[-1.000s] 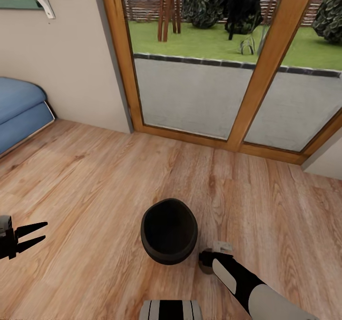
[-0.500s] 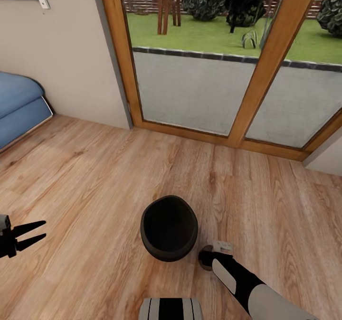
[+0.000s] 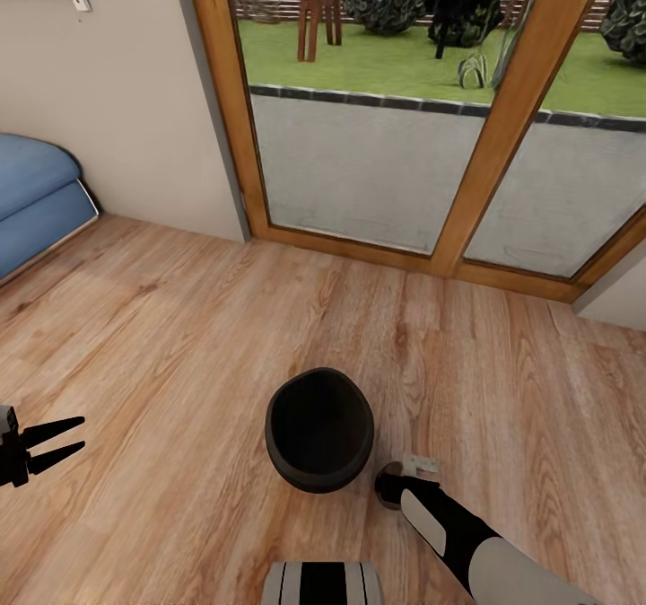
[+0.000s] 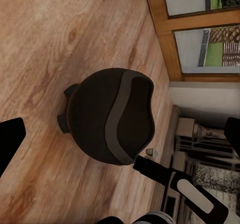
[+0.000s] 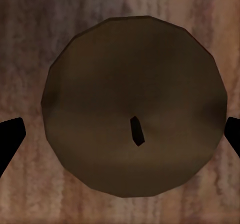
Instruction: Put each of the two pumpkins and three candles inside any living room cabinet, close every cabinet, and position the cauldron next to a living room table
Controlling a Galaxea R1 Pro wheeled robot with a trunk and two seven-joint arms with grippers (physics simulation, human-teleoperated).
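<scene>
The right tool [image 5: 120, 134] hangs straight above a candle [image 5: 132, 107] that stands on the wooden floor [image 3: 179, 318], just to the right of the cauldron [image 3: 318, 430] and near the robot. In the right wrist view the two black fingertips [image 5: 10, 136] stand wide apart on either side of the candle's round top, so this tool is released and grasps nothing. The wick sits close to the midline between them, which is a good line-up.

To take the candle well, I judge the arm should go straight down with no sideways drift, until the fingertips are past the top edge and beside the dark brown wall, then close gently. The cauldron's belly is just beside the candle, so the finger on that side must not nudge it.

The left tool [image 3: 54, 443] is held out at the far left, well apart from both things, fingers spread and empty. It can wait there
</scene>
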